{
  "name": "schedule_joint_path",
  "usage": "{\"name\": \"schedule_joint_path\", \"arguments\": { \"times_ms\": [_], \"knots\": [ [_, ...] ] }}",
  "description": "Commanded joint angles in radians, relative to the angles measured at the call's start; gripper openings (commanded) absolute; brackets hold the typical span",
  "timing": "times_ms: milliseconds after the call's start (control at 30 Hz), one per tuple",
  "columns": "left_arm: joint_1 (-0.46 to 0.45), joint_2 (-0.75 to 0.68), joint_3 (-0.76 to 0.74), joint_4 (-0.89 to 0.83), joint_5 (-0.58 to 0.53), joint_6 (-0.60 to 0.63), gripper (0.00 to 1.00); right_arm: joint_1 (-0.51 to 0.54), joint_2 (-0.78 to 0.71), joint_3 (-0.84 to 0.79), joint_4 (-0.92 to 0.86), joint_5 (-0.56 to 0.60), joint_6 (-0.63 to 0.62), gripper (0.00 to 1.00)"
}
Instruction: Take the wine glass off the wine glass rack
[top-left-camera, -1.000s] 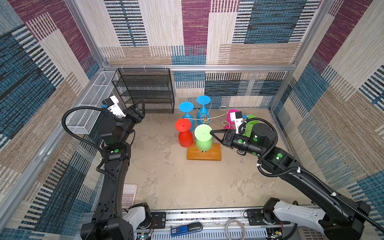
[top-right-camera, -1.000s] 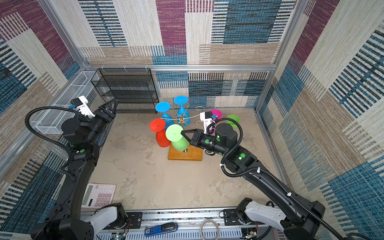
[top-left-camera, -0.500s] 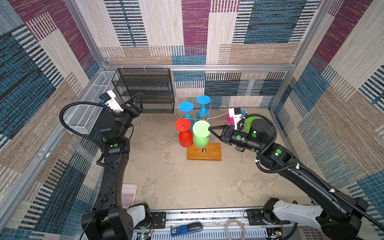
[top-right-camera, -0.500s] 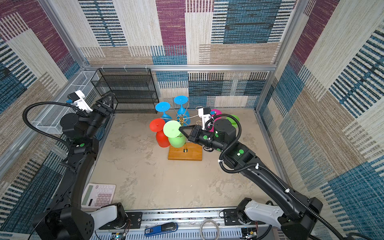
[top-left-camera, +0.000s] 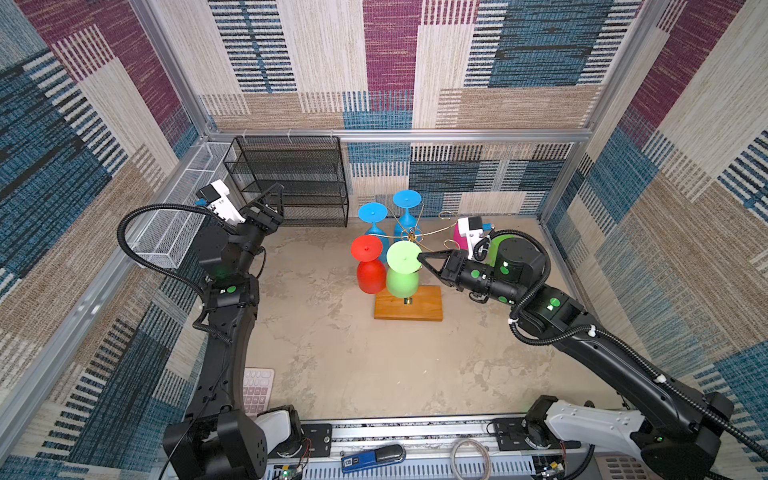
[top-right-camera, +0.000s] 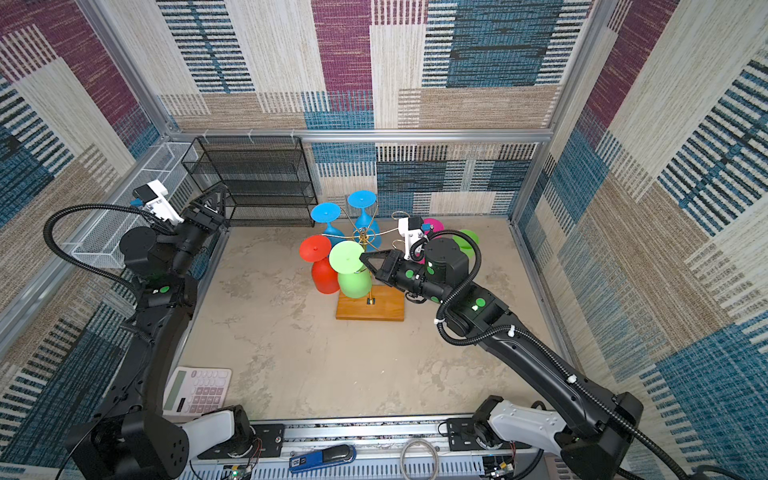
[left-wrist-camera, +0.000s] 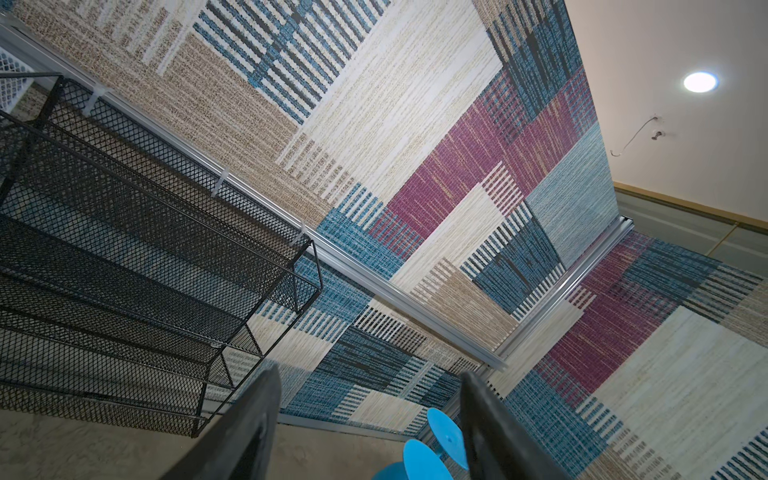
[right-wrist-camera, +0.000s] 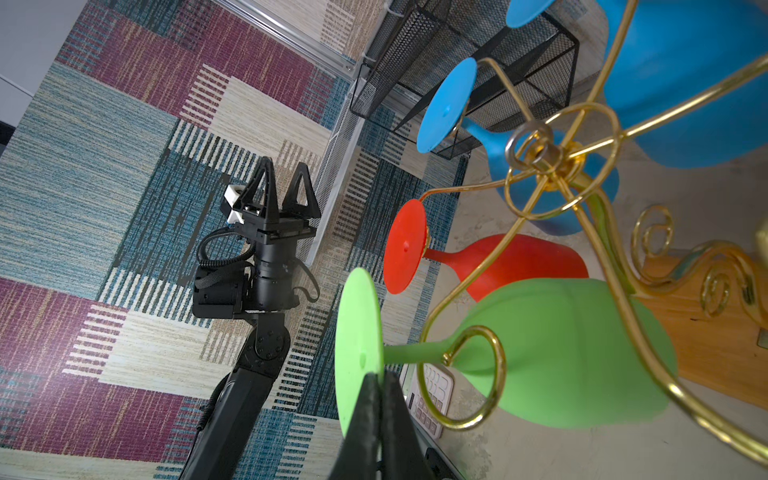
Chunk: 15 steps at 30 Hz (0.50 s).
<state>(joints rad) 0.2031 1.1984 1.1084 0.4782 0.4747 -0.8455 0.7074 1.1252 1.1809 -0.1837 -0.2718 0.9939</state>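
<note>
Right claw (top-left-camera: 420, 256) pinches the foot of the green glass (top-left-camera: 401, 282), hanging upside down on the rack (top-left-camera: 428, 307) mid-frame, while the left claw (top-left-camera: 274, 194) gapes open, upper left.

My left arm (top-left-camera: 226, 332) and right arm (top-left-camera: 615, 353) are matte black, with green dots (top-left-camera: 552, 302) at the joints and ribbed black cables (top-left-camera: 141, 216). White camera blocks (top-left-camera: 220, 199) sit behind my triangular left pincer (right-wrist-camera: 284, 164) and right pincer (top-left-camera: 422, 257).
</note>
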Motion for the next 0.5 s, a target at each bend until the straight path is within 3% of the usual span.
{"name": "schedule_joint_path", "arguments": {
  "times_ms": [0,467],
  "knots": [
    [0.004,0.001,-0.003,0.042,0.002,-0.022,0.70,0.000,0.002,-0.004,0.041,0.052,-0.002,0.00],
    [0.010,0.003,-0.009,0.055,0.003,-0.031,0.70,-0.002,-0.003,-0.015,0.053,0.090,0.044,0.00]
  ]
}}
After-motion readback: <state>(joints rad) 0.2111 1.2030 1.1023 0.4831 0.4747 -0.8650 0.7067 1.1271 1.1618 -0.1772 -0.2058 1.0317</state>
